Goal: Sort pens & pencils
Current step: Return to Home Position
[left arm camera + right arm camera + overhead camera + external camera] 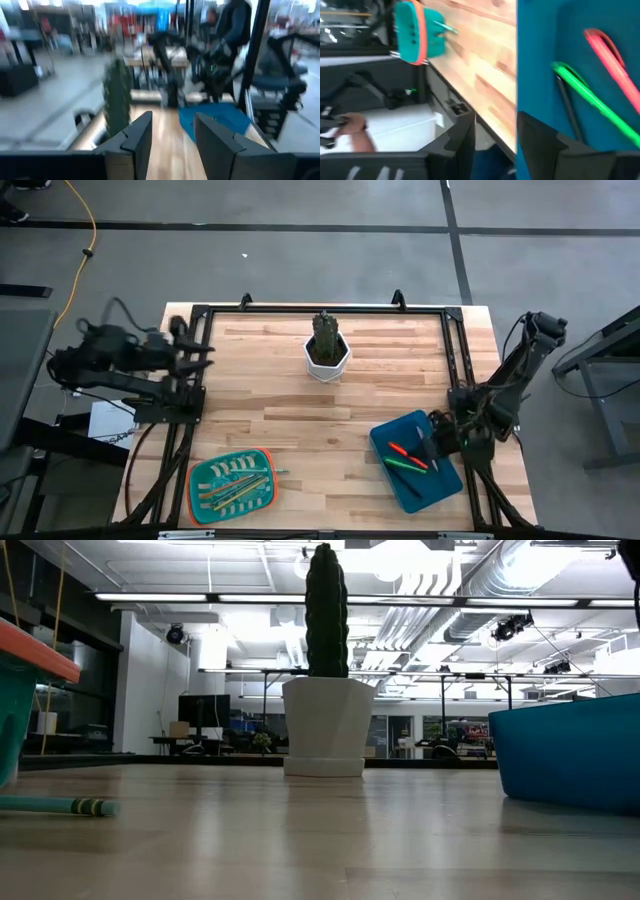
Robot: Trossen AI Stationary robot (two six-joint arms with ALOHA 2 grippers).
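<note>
The pens, a pink-red one (408, 452) and a green one (402, 466), lie flat in the blue tray (440, 485). In the right wrist view the pink-red pen (612, 62) and the green pen (592, 97) show beside a dark stick (568, 112). The pencils (232, 485) lie in the teal, orange-rimmed tray (200, 505). One green stick (60, 806) pokes out of the side of that tray. My right gripper (435, 442) is open over the blue tray's right part and touches nothing. My left gripper (200, 356) is open above the table's left edge.
A white pot with a cactus (327, 350) stands at the table's far middle. Black frame rails (320, 308) run along the far, left and right edges. Bare wood (320, 430) lies between the two trays. A person (235, 25) shows beyond the table.
</note>
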